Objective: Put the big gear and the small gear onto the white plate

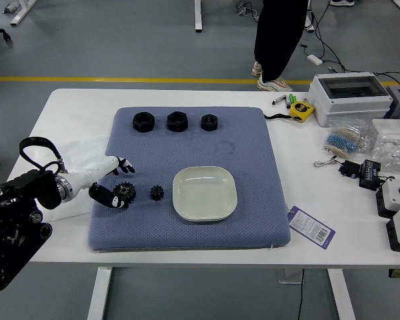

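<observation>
1. Here's the big gear (125, 192), round and black with short teeth all around its edge, lying flat on the blue mat (247, 147) at 9 o'clock from the plate.
2. And the small gear (157, 193), black too, narrower, its chunky teeth standing out, sits between the big gear and the plate, also at 9 o'clock, touching neither.
3. What a contrast: the white plate (205, 193), glossy and creamy, a rounded square with a raised rim, on the same mat!
4. In reaches the left arm (37, 200) from 8 o'clock, its left hand (95, 173) open beside the big gear, dark fingers (123, 165) parted: some at the gear's 12 o'clock side, another at its 8 o'clock side. Contact? Can't tell.
5. Up towards 11 and 12 o'clock from the plate, 3 black nut-shaped pieces (177, 121) line up on the mat.
6. Out at 1 o'clock, beyond the table (73, 107), a person (280, 40) stands, dark trousers and pale shoes in view.
</observation>
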Available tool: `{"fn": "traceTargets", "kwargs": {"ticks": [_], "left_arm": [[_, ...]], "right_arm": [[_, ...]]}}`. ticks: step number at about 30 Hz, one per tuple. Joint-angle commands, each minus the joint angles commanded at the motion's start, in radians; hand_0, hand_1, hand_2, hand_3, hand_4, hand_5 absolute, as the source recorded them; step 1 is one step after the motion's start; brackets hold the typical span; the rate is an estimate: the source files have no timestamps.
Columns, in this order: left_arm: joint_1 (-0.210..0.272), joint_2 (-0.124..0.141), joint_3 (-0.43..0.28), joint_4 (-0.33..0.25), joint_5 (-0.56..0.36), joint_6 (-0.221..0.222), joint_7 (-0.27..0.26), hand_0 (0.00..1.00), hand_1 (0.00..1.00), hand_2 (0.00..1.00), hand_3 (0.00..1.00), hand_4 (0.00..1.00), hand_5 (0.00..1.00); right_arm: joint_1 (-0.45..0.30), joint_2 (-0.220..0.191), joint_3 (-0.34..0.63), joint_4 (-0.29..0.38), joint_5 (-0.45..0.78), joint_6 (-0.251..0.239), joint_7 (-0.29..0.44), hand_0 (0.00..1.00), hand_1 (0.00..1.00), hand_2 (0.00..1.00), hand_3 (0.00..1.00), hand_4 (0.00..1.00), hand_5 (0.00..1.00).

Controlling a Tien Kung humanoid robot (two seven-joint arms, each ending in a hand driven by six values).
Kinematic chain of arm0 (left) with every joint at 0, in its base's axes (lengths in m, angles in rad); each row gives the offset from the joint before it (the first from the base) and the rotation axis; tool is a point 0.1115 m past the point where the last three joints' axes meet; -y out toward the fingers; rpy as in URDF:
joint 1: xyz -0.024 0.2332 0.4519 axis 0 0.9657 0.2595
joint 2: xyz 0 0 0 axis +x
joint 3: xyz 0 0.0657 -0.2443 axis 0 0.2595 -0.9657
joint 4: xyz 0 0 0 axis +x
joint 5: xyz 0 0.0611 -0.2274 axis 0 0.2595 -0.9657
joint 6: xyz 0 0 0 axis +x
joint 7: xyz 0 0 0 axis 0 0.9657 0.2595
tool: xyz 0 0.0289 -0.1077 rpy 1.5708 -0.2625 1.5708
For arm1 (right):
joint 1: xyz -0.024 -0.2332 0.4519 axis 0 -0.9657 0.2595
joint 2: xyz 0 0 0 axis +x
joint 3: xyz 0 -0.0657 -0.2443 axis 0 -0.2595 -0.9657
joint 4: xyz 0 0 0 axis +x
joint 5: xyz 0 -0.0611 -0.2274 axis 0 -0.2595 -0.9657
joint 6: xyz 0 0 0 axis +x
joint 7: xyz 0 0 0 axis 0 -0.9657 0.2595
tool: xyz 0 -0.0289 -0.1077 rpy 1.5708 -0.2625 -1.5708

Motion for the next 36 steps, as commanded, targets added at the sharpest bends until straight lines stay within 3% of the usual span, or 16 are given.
{"fn": "traceTargets", "kwargs": {"ticks": [2, 7, 8, 13, 14, 19, 20, 25, 26, 36], "left_arm": [[-0.002, -0.002, 0.002, 0.004, 0.001, 0.0, 0.0, 0.66, 0.638, 0.709, 0.751, 0.998, 0.221], [-0.006, -0.007, 0.01, 0.019, -0.007, 0.0, -0.001, 0.66, 0.638, 0.709, 0.751, 0.998, 0.221], [-0.006, -0.007, 0.012, 0.022, -0.008, -0.001, 0.0, 0.592, 0.595, 0.639, 0.667, 0.998, 0.21], [-0.007, -0.009, 0.021, 0.038, -0.01, 0.005, -0.003, 0.592, 0.595, 0.639, 0.667, 0.998, 0.21], [-0.007, -0.01, 0.022, 0.041, -0.01, 0.006, -0.003, 0.461, 0.473, 0.523, 0.568, 0.839, 0.067], [-0.008, -0.014, 0.028, 0.056, -0.013, 0.016, -0.004, 0.461, 0.473, 0.523, 0.568, 0.839, 0.067], [-0.008, -0.014, 0.03, 0.057, -0.019, 0.022, -0.005, 0.375, 0.401, 0.465, 0.521, 0.636, 0.011], [-0.017, -0.012, 0.051, 0.057, -0.047, 0.043, -0.012, 0.375, 0.401, 0.465, 0.521, 0.636, 0.011], [-0.018, -0.013, 0.053, 0.057, -0.048, 0.045, -0.013, 0.306, 0.33, 0.407, 0.477, 0.626, 0.002], [-0.014, -0.009, 0.054, 0.053, -0.054, 0.048, -0.013, 0.277, 0.277, 0.365, 0.446, 0.632, 0.002]], "right_arm": [[0.0, 0.0, -0.001, 0.0, 0.002, 0.0, 0.001, 0.649, 0.647, 0.732, 0.582, 0.84, 0.678], [0.002, 0.0, -0.001, 0.0, 0.0, 0.0, 0.0, 0.649, 0.647, 0.732, 0.582, 0.84, 0.678], [0.002, -0.001, -0.001, 0.0, 0.0, 0.0, 0.001, 0.649, 0.648, 0.732, 0.581, 0.84, 0.678], [0.002, -0.001, -0.001, 0.0, 0.001, 0.001, 0.001, 0.649, 0.648, 0.732, 0.581, 0.84, 0.678], [0.002, -0.001, -0.001, 0.0, 0.001, 0.001, 0.001, 0.649, 0.647, 0.733, 0.581, 0.84, 0.678], [0.002, -0.001, -0.001, 0.0, 0.002, 0.0, 0.001, 0.649, 0.647, 0.733, 0.581, 0.84, 0.678], [0.001, -0.001, -0.002, 0.0, 0.003, 0.0, 0.001, 0.648, 0.647, 0.732, 0.581, 0.84, 0.678], [-0.001, 0.0, 0.0, 0.0, 0.001, 0.0, 0.001, 0.648, 0.647, 0.732, 0.581, 0.84, 0.678], [-0.001, 0.0, 0.001, 0.0, 0.0, 0.0, 0.0, 0.648, 0.647, 0.732, 0.581, 0.841, 0.679], [-0.007, 0.0, 0.003, 0.0, -0.003, 0.0, 0.0, 0.648, 0.647, 0.733, 0.581, 0.841, 0.68]]}}
